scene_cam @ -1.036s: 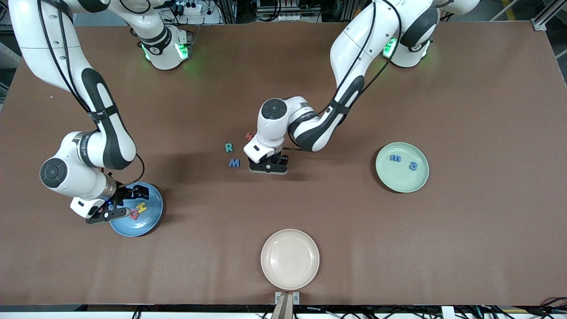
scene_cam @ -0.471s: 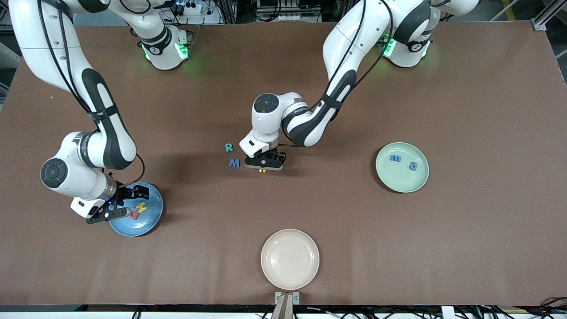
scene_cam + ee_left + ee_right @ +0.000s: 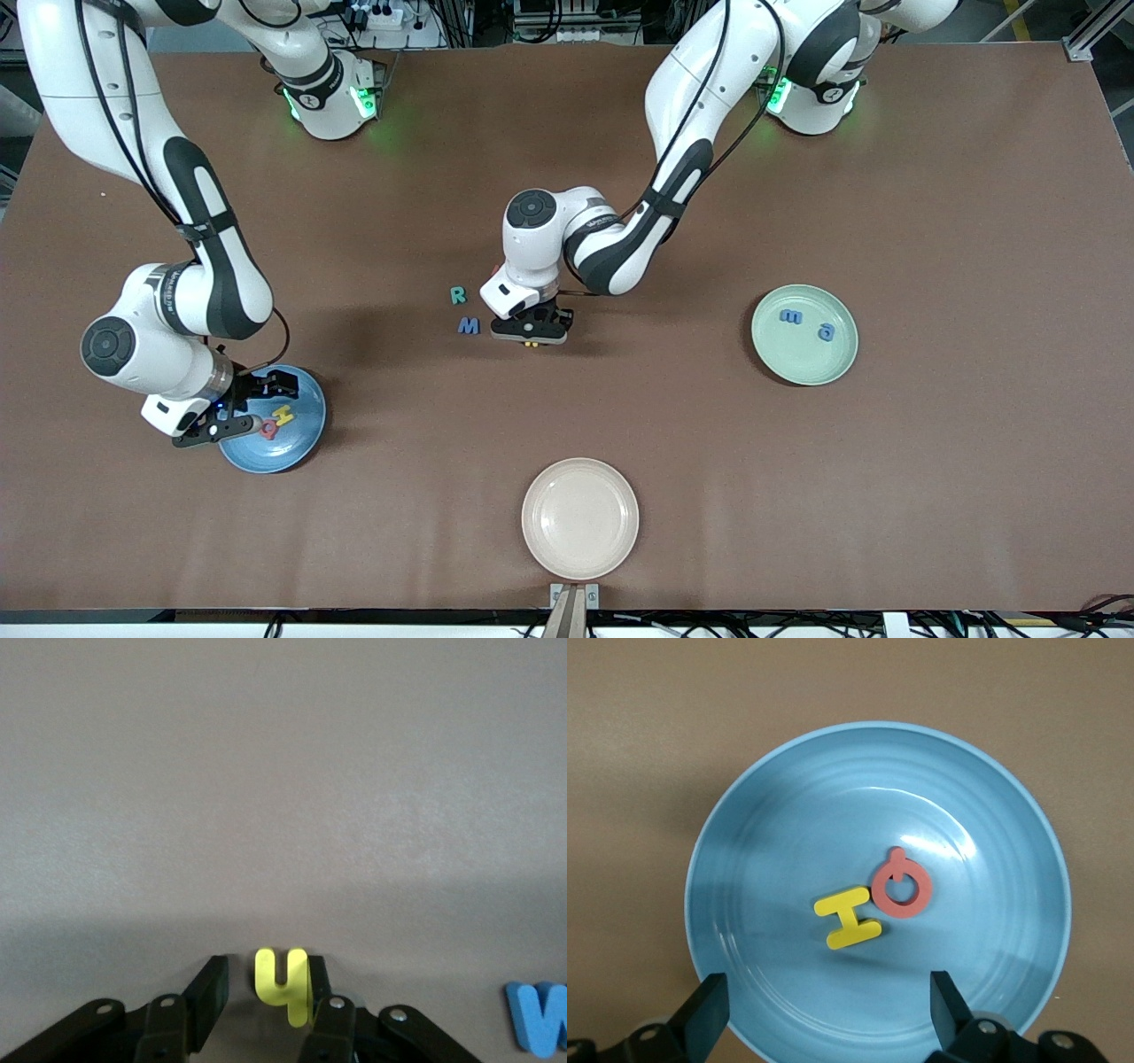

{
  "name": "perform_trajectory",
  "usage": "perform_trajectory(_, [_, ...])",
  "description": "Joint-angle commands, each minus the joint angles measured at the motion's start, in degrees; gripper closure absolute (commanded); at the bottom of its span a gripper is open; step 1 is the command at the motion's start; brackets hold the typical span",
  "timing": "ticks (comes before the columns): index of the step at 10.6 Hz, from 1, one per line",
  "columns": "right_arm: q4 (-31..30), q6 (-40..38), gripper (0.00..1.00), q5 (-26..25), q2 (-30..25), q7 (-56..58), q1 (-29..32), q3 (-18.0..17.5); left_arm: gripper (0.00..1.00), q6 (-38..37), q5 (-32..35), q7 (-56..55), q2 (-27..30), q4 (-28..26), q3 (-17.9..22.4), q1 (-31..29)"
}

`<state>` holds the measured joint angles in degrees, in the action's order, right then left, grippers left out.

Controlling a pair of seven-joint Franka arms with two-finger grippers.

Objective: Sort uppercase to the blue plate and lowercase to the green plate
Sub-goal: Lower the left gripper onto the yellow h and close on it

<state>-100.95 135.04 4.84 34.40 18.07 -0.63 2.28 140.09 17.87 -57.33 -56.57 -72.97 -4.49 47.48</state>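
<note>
Between left jaws, yellow h (image 3: pixel 283 983)

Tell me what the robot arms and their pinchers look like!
Both arms are chunky and rounded, with glossy white shells, black bands at the joints and thin black cables strapped along them. Their round bases glow green. The left gripper and the right gripper are black, each with two flat fingers fixed by small silver screws. A white block sits just above each gripper.
</note>
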Motion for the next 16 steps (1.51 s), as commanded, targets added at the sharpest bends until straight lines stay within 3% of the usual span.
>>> perform_trajectory(1, [0.6,-0.6,0.00,-0.5,0.1,0.3,0.7,-0.6,0.54,-1.0,0.8,-0.2,-1.2,2.0,1.3,0.5])
perform_trajectory(10, [0.6,-0.6,0.00,-0.5,0.1,0.1,0.5,-0.6,0.63,-3.2,-0.6,-0.2,-1.2,1.9,0.7,0.4])
perform_trajectory(13, [0.6,-0.6,0.00,-0.5,0.1,0.1,0.5,-0.6,0.77,-3.9,-1.9,-0.2,-0.9,2.0,0.4,0.4])
perform_trajectory(16, [0.7,-0.6,0.00,-0.5,0.1,-0.1,0.5,-0.6,0.81,-3.9,-2.4,-0.2,-0.6,1.9,0.2,0.3])
